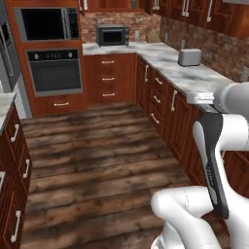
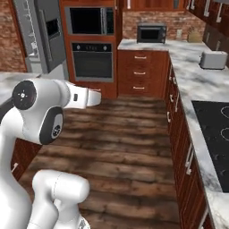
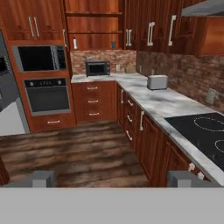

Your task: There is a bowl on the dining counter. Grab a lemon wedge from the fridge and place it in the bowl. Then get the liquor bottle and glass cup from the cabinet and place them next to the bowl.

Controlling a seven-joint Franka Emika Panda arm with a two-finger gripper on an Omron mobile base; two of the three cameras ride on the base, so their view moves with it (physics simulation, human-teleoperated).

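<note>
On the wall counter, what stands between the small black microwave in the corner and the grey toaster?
In the hand view, a tan object, too small to identify, stands between the microwave and the toaster; the rest of that marble counter is bare.

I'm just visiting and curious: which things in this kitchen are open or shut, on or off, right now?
fridge: door shut.
wall oven: door shut, window dark.
built-in microwave: door shut.
countertop microwave: door shut.
toaster: nothing in its slots that I can see.
cooktop: bare, rings dark.
gripper: jaws open, holding nothing.
</note>
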